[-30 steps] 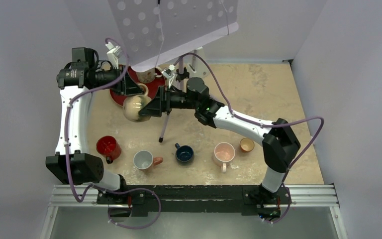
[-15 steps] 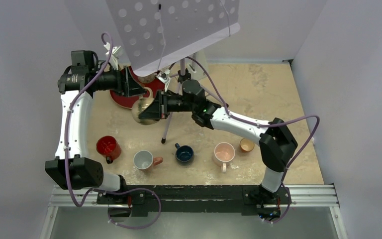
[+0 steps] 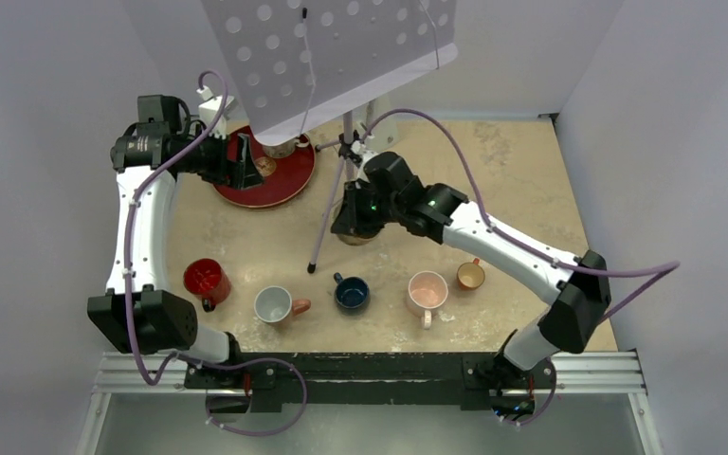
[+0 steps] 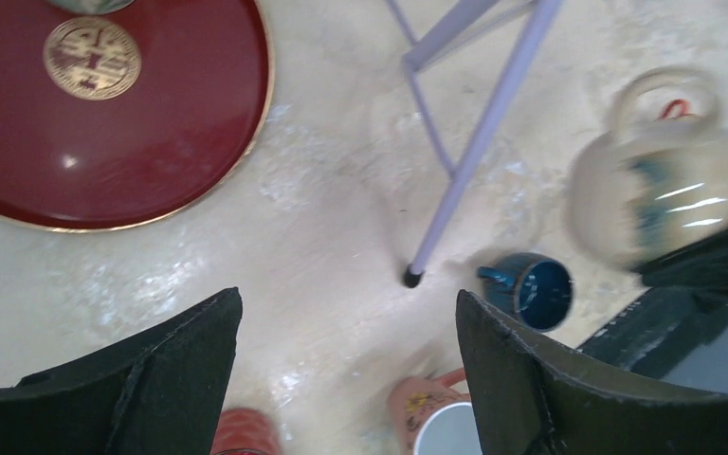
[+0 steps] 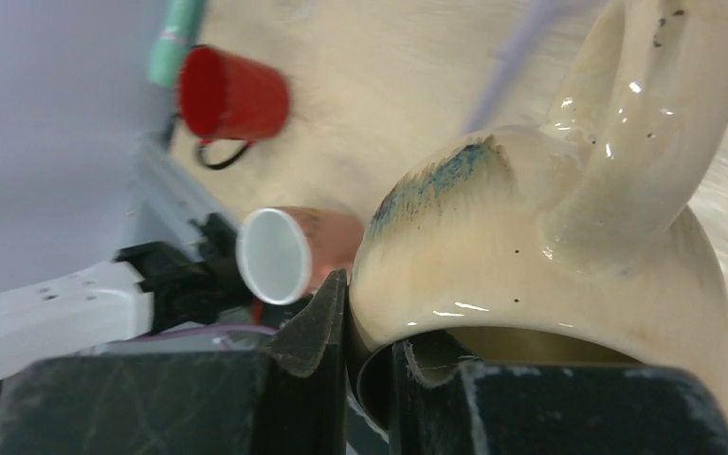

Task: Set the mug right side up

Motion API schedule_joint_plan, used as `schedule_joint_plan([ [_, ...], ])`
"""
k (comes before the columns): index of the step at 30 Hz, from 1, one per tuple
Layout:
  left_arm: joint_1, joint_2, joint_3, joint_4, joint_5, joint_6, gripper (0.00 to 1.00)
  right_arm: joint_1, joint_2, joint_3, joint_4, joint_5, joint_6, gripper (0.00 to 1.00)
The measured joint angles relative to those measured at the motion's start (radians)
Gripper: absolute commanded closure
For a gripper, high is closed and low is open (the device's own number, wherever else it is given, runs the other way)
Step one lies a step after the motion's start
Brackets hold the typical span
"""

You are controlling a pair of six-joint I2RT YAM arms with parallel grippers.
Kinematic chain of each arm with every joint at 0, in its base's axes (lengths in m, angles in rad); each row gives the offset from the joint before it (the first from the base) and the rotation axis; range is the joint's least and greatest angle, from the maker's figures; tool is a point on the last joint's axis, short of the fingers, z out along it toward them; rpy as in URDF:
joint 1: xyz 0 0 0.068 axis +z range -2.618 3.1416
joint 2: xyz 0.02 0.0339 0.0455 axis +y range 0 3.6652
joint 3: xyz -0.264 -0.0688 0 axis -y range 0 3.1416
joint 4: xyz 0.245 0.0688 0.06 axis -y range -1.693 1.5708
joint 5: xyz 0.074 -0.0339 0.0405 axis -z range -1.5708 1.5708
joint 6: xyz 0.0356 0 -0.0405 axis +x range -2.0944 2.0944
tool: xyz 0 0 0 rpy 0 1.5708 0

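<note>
Top external view, starting nearest your arms: a row of cups stands mouth-up on the table (image 3: pixel 531 190), on the near side of the stand (image 3: pixel 323 230). You have a red mug (image 3: pixel 204 279) out left, then a white mug (image 3: pixel 272 304), and a blue mug (image 3: pixel 351 292) just past the stand's foot. A pink mug (image 3: pixel 427 288) and a small orange cup (image 3: pixel 470 275) sit off to the right.

One step farther, just right of the stand's leg, your right gripper (image 5: pixel 370 322) is clamped on the cream mug (image 5: pixel 531 246). On the right wrist view one finger is inside the rim and one outside, pinching the wall. The mug's mouth faces the fingers. It is held clear of the table.

Farthest, left of the stand, your left gripper (image 4: pixel 346 299) hangs beside the red tray (image 4: pixel 152 123). Its fingers are spread wide, with nothing between them.
</note>
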Motion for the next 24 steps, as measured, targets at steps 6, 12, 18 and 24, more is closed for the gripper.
schedule_joint_plan([
  [6,0.000,0.077,0.002,-0.007,-0.146,0.060,0.13,-0.187,-0.138,-0.070,-0.241,0.164,-0.027,1.00],
  [12,0.000,0.101,0.002,-0.008,-0.196,0.104,0.14,-0.508,-0.254,-0.216,-0.320,0.329,-0.072,1.00],
  [18,0.000,0.124,0.002,-0.005,-0.225,0.142,0.14,-0.863,-0.277,-0.414,-0.269,0.370,-0.099,1.00],
  [24,0.000,0.165,0.010,0.003,-0.245,0.174,0.13,-1.099,-0.273,-0.486,-0.216,0.392,-0.080,1.00],
])
